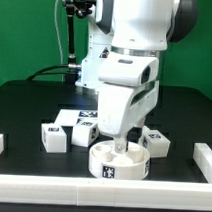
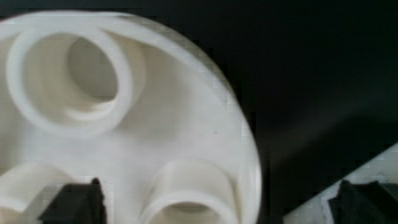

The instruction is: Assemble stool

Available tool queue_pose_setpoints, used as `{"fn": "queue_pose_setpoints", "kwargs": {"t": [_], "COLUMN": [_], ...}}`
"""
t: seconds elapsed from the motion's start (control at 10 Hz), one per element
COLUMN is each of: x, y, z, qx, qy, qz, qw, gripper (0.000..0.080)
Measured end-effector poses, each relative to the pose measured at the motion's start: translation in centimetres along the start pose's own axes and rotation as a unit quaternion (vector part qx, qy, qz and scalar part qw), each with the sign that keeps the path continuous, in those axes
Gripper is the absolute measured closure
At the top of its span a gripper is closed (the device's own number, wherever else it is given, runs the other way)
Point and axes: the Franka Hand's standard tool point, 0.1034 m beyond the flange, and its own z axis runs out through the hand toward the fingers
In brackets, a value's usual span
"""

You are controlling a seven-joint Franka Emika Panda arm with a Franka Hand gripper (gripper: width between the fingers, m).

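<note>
Seat (image 2: 178, 130) cropped by wrist view; fingertips (image 2: 75, 201) blurred.

The white robot arm's hand (image 1: 120, 143) hangs low over the white plastic round seat (image 1: 121, 167) near the black table's (image 1: 24, 110) front edge, with white tagged blocky legs (image 1: 55, 138) just behind.

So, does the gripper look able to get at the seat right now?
Probably yes. The gripper hangs open just above the seat, with one finger over it and the other outside its rim, and the rim shows in between. The legs stand off to the sides.
</note>
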Motion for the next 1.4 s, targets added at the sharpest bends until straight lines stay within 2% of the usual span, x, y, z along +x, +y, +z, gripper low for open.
{"fn": "queue_pose_setpoints", "kwargs": {"t": [0.5, 0.7, 0.8, 0.9, 1.0, 1.1, 1.4], "x": [-0.84, -0.85, -0.85, -0.85, -0.85, -0.86, -0.86], "y": [0.01, 0.0, -0.01, -0.01, -0.01, -0.03, -0.03], "z": [1.02, 1.04, 1.05, 1.05, 1.06, 1.08, 1.09], "qx": [0.007, 0.007, 0.007, 0.007, 0.008, 0.008, 0.008], "qy": [-0.002, -0.002, -0.002, -0.002, -0.002, -0.003, -0.003], "qz": [0.002, 0.002, 0.002, 0.002, 0.002, 0.002, 0.002], "qw": [1.0, 1.0, 1.0, 1.0, 1.0, 1.0, 1.0], "gripper": [0.0159, 0.0518, 0.0518, 0.0686, 0.0686, 0.0771, 0.0771]}}
